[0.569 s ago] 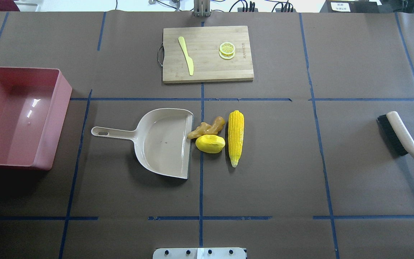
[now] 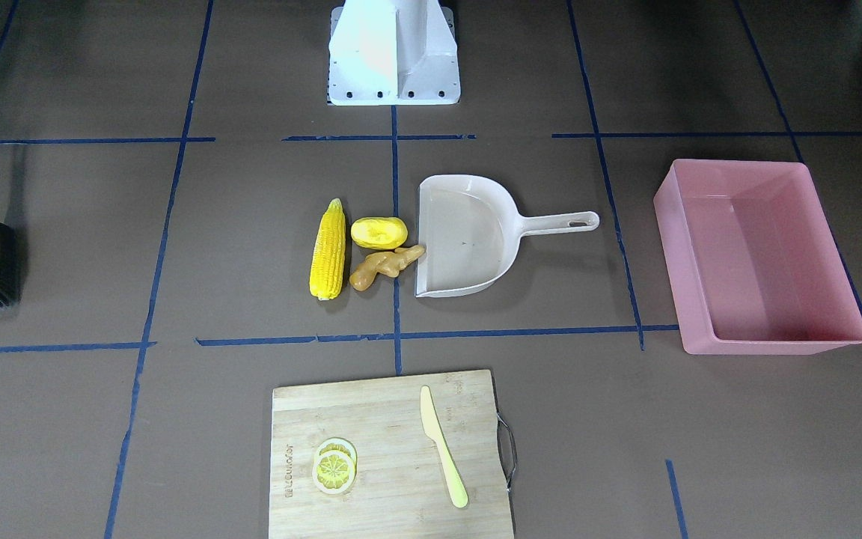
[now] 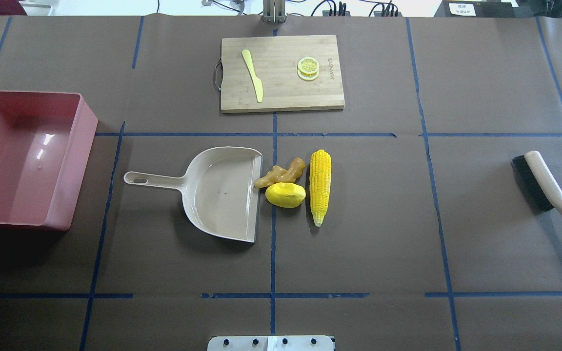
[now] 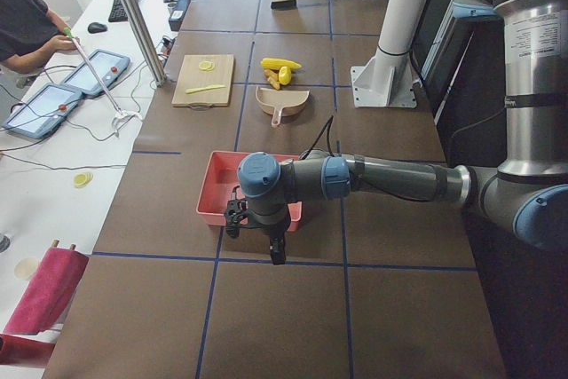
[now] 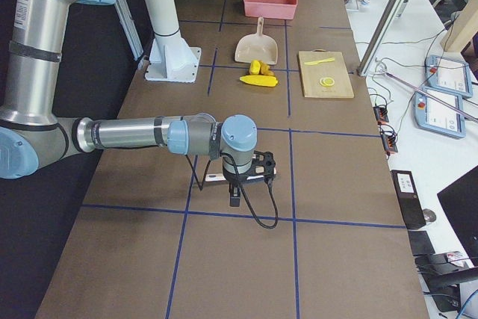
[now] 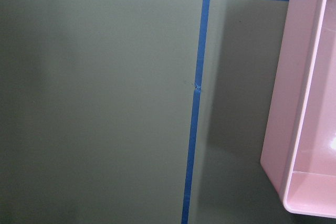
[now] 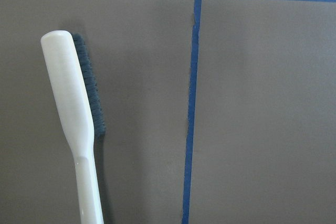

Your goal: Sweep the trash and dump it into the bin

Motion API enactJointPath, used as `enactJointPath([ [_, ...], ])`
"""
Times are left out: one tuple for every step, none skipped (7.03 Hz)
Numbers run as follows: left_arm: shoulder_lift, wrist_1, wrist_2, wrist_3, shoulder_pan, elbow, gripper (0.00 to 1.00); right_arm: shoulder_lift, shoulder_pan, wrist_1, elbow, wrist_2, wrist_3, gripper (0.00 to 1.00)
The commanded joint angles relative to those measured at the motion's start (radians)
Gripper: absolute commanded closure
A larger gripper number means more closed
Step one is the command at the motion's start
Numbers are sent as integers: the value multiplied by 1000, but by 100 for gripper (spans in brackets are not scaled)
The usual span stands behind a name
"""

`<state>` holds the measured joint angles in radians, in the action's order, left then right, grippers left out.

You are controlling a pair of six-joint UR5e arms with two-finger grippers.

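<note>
The corn cob (image 3: pixel 320 186), the yellow oval lump (image 3: pixel 285 195) and the ginger root (image 3: pixel 281 173) lie together right at the open mouth of the beige dustpan (image 3: pixel 217 192). The ginger touches the dustpan's lip. The pink bin (image 3: pixel 73 165) stands at the table's left end; its wall shows in the left wrist view (image 6: pixel 304 103). My left gripper (image 4: pixel 277 250) hangs over the table beside the bin. My right gripper (image 5: pixel 234 198) hangs over the brush (image 7: pixel 73 114). Both show only in the side views, and they are open.
The brush (image 3: pixel 549 187) lies at the table's right end, bristles toward the middle. A wooden cutting board (image 3: pixel 281 92) at the far middle holds a pale yellow knife (image 3: pixel 252 75) and lemon slices (image 3: pixel 308 67). The robot's base plate (image 3: pixel 271 342) is at the near edge.
</note>
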<state>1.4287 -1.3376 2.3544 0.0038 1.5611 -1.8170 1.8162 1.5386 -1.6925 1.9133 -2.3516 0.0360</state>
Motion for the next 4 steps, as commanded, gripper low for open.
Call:
enactJointPath([
  [-1,0,0,-2,-1,-4,0,0,-2,1,0,2,2,0],
  [-1,2,3,-2,-1,-2,0,0,-2,1,1,2,1,0],
  [-1,-11,5,2,-1,-4,0,0,-2,1,1,2,1,0],
  [-2,-12,12,1,1,-11,0,0,-2,1,3,2,2,0],
])
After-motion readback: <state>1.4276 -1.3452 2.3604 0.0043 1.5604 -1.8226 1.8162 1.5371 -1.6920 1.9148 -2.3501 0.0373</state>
